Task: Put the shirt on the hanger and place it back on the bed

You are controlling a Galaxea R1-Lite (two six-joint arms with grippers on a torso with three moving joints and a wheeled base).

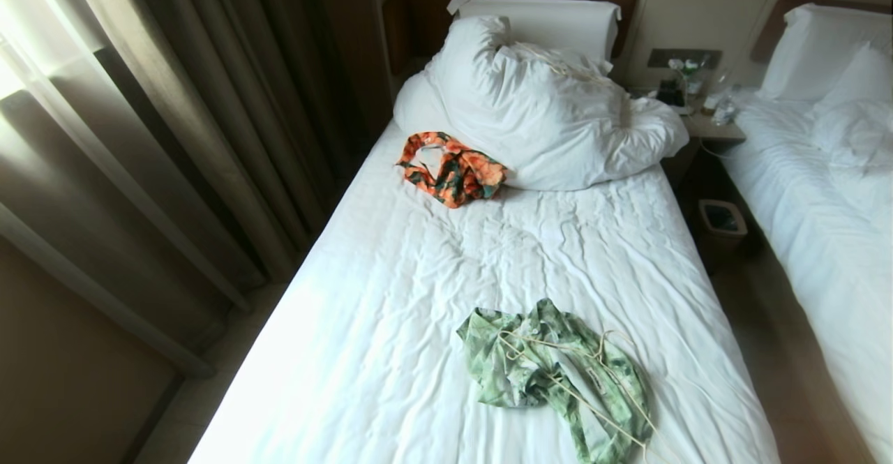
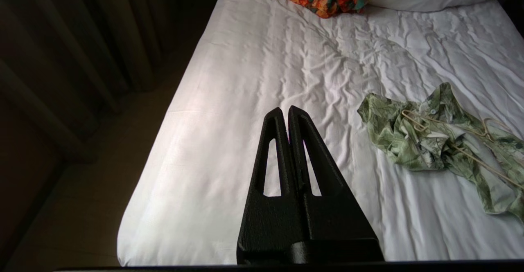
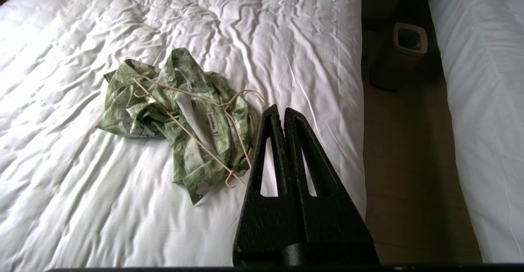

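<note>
The light-green leaf-print shirt (image 1: 551, 370) lies crumpled near the foot of the bed (image 1: 432, 275), which has wrinkled white sheets. The thin cream hanger (image 1: 586, 373) rests loose on top of the shirt, with its hook toward the bed's right side. Both show in the left wrist view, shirt (image 2: 430, 141) and hanger (image 2: 458, 139), and in the right wrist view, shirt (image 3: 180, 116) and hanger (image 3: 192, 120). My left gripper (image 2: 285, 110) hangs shut and empty above the bed's foot, left of the shirt. My right gripper (image 3: 279, 110) hangs shut and empty just right of the shirt. Neither arm shows in the head view.
An orange-and-dark-green garment (image 1: 453, 169) lies by the heaped white pillows (image 1: 544, 111) at the dark headboard. Curtains (image 1: 174, 136) hang along the left. A small bin (image 1: 722, 221) and a nightstand (image 1: 704, 125) stand in the aisle before a second white bed (image 1: 823, 206).
</note>
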